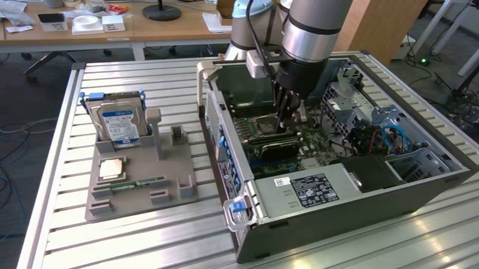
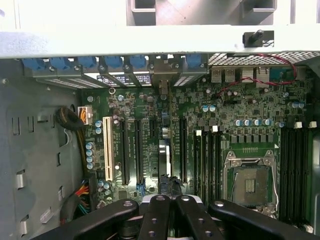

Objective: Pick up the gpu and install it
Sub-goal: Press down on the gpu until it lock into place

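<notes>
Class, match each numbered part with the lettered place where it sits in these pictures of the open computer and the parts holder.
1. hard drive
2. memory stick
3. gpu
4. processor socket

A. lying flat in the grey holder
B. inside the open case, under the shut gripper
C. standing upright in the grey holder
D. on the motherboard, beside the memory slots

Pairs: 1-C, 2-A, 3-B, 4-D
</notes>
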### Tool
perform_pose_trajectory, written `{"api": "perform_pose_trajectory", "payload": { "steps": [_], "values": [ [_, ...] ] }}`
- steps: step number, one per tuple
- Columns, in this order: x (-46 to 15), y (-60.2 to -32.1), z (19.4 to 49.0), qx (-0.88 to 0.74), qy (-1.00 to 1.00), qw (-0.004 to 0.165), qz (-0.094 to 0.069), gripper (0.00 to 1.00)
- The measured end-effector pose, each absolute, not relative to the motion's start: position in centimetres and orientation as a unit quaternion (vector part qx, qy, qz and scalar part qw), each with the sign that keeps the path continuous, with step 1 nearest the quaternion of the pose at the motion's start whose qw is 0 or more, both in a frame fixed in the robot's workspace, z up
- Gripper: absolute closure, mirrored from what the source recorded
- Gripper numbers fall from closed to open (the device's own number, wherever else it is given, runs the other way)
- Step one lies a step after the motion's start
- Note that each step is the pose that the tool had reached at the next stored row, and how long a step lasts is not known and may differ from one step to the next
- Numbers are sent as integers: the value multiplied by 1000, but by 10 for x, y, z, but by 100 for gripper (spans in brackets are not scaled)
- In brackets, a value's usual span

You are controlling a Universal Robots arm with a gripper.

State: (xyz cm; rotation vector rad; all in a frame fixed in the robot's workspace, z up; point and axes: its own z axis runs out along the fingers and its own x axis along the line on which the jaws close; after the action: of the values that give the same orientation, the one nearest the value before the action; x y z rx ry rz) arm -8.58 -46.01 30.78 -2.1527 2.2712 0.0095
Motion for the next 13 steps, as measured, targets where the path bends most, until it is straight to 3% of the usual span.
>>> {"api": "perform_pose_trajectory", "payload": {
  "steps": [13],
  "values": [
    [-87, -451, 303, -688, 726, 9, 6, 89]
  ]
}}
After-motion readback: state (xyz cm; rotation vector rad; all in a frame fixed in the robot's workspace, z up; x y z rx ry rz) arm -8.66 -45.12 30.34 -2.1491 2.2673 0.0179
